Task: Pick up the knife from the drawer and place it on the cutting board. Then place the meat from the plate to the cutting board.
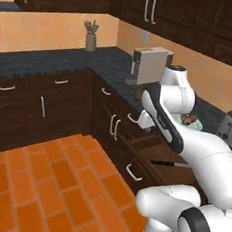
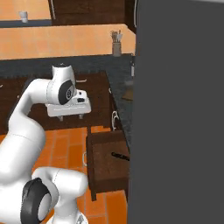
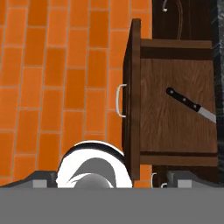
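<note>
While the drawer (image 3: 175, 109) is standing pulled out over the floor, the knife (image 3: 189, 104) is lying flat inside it, diagonal, black handle twd the middle, blade running to the drawer's back edge under the counter lip. Gripper (image 2: 70, 116) is hanging above the floor, off the drawer's front edge, jaws wide, holding nothing; prob. staged high to look down before descending. Meat (image 1: 188, 118) is sitting on the plate (image 1: 196, 126) on the countertop. Open room above the handle end; blade end is looking tight vs. the counter edge.
</note>
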You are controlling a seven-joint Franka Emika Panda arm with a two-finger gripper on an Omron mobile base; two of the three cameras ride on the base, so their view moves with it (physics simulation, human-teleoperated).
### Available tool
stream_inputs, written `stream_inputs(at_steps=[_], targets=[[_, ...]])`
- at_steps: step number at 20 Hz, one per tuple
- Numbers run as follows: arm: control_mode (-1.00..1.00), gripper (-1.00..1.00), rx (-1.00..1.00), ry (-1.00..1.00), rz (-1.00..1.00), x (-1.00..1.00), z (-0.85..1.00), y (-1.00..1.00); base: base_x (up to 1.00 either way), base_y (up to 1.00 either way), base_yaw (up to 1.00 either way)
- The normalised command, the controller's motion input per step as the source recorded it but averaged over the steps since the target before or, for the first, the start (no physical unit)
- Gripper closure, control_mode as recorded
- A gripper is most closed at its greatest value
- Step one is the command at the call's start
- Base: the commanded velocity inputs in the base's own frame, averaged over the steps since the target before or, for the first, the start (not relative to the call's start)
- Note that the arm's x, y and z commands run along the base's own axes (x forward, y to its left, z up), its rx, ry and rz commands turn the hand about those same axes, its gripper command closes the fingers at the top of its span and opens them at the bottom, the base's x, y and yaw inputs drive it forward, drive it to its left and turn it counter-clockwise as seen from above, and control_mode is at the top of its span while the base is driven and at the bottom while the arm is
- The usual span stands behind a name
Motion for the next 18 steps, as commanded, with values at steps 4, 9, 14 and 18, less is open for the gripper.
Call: stream_inputs(at_steps=[4, 9, 14, 18], targets=[[1.00, -1.00, 0.00, 0.00, 0.00, 0.00, 0.00, 0.00, -0.27, -0.45, 0.02], [-1.00, -1.00, 0.00, 0.00, 0.00, 0.00, 0.00, 0.00, 0.08, -0.27, 0.02], [-1.00, -1.00, 0.00, 0.00, 0.00, 0.02, -0.05, 0.00, 0.00, 0.00, 0.00], [-1.00, -1.00, -0.06, 0.18, 0.00, 0.42, -0.70, 0.12, 0.00, 0.00, 0.00]])
